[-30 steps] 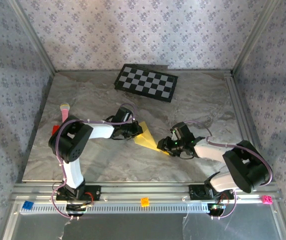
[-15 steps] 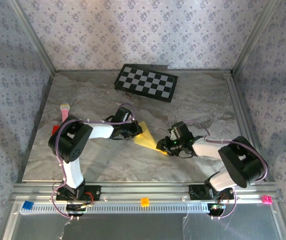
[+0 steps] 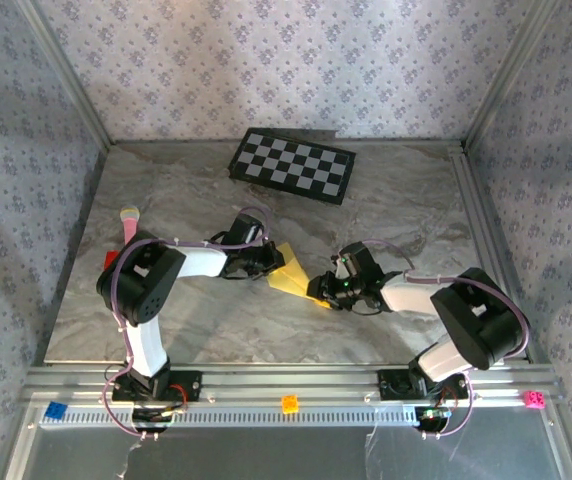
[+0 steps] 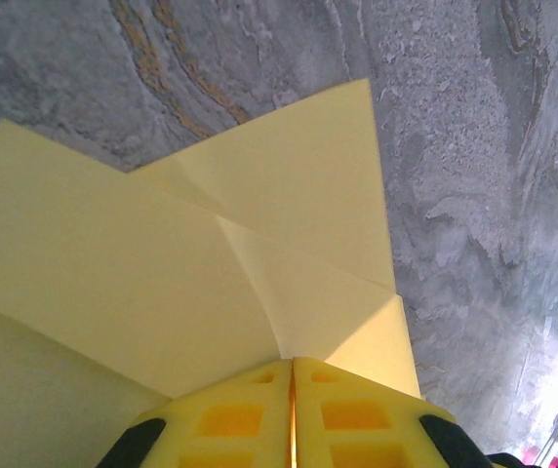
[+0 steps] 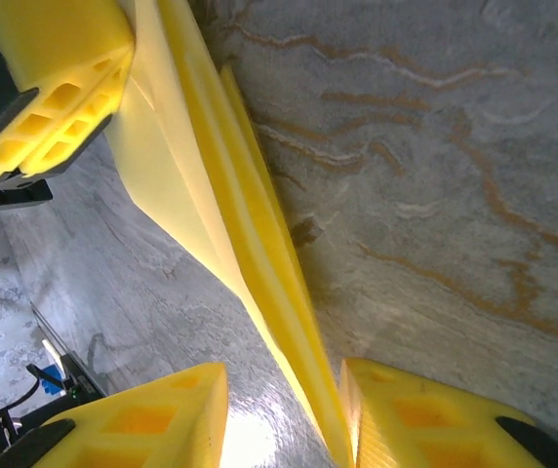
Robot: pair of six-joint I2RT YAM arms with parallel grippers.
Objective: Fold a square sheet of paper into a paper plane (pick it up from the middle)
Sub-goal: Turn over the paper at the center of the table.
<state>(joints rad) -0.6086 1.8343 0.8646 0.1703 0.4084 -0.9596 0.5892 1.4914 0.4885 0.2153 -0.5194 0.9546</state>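
- Sliding leftward, the right tool (image 3: 326, 290) has closed in on the square sheet of paper (image 3: 292, 272); the left tool (image 3: 269, 262) has stayed put.
- On the desk (image 3: 166, 200), the square sheet of paper lies creased, on the near side of the checkerboard (image 3: 293, 167) and well apart from it.
- The left tool's fingers are pressed together, clamped on the paper's edge.
- The right tool's fingers stand apart, with the folded edge running between them.
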